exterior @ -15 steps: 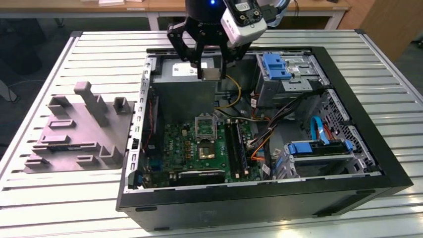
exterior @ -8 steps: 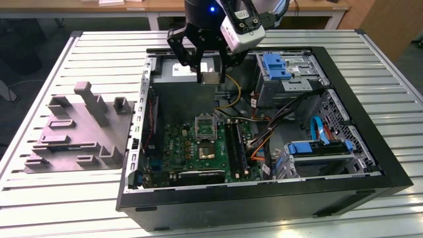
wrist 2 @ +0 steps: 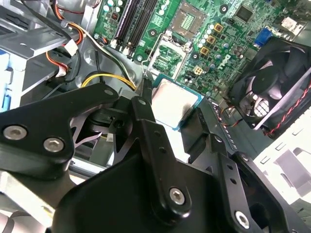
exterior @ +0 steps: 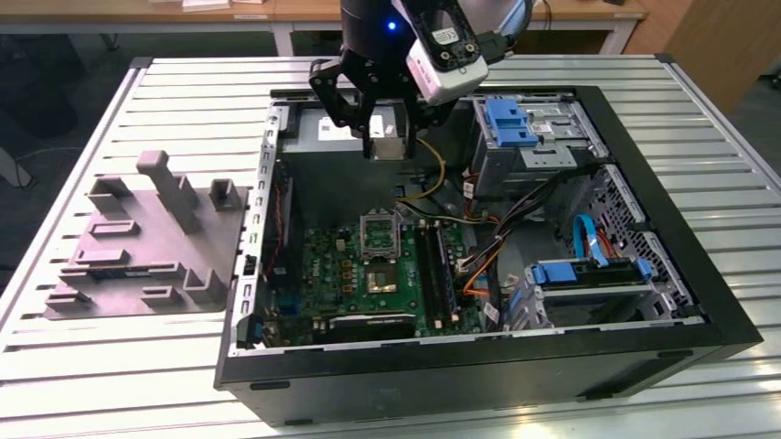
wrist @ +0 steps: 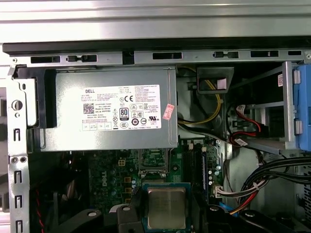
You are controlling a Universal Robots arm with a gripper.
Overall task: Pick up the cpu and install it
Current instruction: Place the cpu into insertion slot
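Claw [exterior: 388, 139] is clamped on the cpu [exterior: 388, 149], gripping it by two opposite edges; in both wrist views the chip sits flat between the black fingers [wrist 2: 145, 94] with its silver lid showing. The cpu is held in the air over the open PC case [exterior: 683, 274], near the power supply [wrist: 107, 109] and clear of the motherboard socket [exterior: 379, 227]. The grey moulded fixture [exterior: 146, 247] sits on the slatted table [exterior: 110, 366], just beside the case on the exterior view's left.
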